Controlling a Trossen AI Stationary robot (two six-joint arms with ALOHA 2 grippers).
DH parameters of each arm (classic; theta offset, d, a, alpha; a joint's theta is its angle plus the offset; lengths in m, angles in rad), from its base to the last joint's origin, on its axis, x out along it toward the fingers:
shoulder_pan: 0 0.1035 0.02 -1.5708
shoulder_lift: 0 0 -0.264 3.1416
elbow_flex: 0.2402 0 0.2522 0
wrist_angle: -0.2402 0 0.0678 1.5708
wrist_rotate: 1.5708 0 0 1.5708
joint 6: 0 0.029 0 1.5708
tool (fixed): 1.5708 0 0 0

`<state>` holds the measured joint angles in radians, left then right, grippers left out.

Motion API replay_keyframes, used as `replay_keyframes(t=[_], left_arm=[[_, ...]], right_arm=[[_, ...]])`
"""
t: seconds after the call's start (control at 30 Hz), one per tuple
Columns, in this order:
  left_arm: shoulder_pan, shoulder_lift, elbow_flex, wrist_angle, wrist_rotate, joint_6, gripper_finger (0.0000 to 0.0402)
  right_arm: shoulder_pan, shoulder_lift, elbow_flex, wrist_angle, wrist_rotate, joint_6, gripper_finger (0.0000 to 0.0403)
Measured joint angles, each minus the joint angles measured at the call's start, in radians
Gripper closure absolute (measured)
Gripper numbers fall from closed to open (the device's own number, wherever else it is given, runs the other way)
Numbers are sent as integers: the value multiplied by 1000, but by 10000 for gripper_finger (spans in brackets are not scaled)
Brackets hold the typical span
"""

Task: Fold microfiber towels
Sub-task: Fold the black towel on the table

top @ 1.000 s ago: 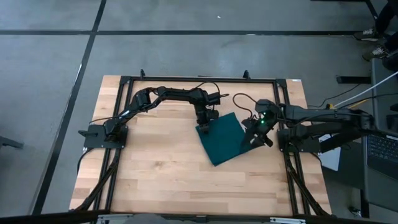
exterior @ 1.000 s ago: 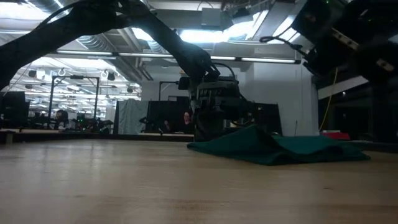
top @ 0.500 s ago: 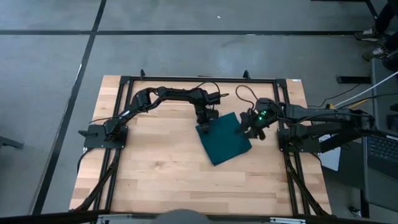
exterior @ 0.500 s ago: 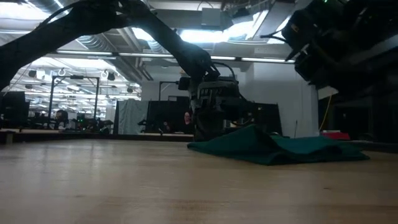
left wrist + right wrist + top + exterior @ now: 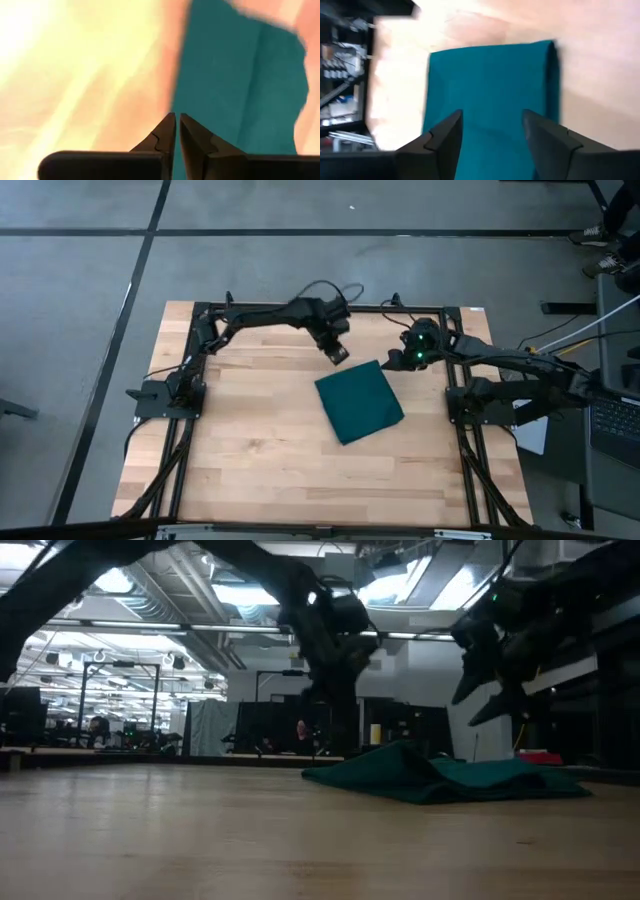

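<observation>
The teal-green towel [image 5: 359, 401] lies folded into a tilted rectangle, flat on the wooden table; it also shows in the low view [image 5: 440, 780], the left wrist view [image 5: 240, 90] and the right wrist view [image 5: 490, 95]. My left gripper [image 5: 337, 353] is shut and empty, raised above the table just beyond the towel's far-left corner. My right gripper [image 5: 402, 358] is open and empty, raised off the towel's far-right side. No white tag shows.
A black metal frame [image 5: 320, 308] runs around the table's edges. Bare wood lies to the left of and nearer than the towel [image 5: 250, 440]. Beyond the table the low view shows a room with equipment and people far off.
The left gripper has risen off the towel and both have drawn back toward the table's far edge, the left from the towel's far-left corner, the right from its right edge. The towel stays folded where it was.
</observation>
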<state>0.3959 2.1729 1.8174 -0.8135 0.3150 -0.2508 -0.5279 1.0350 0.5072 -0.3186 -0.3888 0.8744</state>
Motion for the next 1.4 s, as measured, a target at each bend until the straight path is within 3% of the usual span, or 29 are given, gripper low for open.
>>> replay_keyframes(t=[0.13, 0.27, 0.47, 0.63, 0.8, 0.93, 1.13, 1.4], left_arm=[[36, -25, 2, -27, -78, -80, 382], [74, -17, -32, -60, -38, -130, 382], [84, -13, -210, -25, 69, -158, 382], [78, -14, -263, -11, 100, -156, 382], [68, -14, -262, 141, 158, -202, 382], [51, -15, -261, 224, 253, -244, 382], [35, -16, -265, 183, 349, -229, 382], [32, -17, -350, 129, 288, -182, 382]], right_arm=[[-122, 69, 0, 14, -72, -161, 205], [-235, 132, 16, 61, -140, -283, 212], [-343, 266, 135, 58, -245, -457, 207], [-366, 415, 258, -49, -281, -587, 191], [-366, 516, 356, -145, -290, -685, 180], [-373, 550, 394, -184, -310, -737, 175], [-390, 572, 402, -239, -311, -806, 178], [-390, 573, 402, -260, -323, -834, 187]])
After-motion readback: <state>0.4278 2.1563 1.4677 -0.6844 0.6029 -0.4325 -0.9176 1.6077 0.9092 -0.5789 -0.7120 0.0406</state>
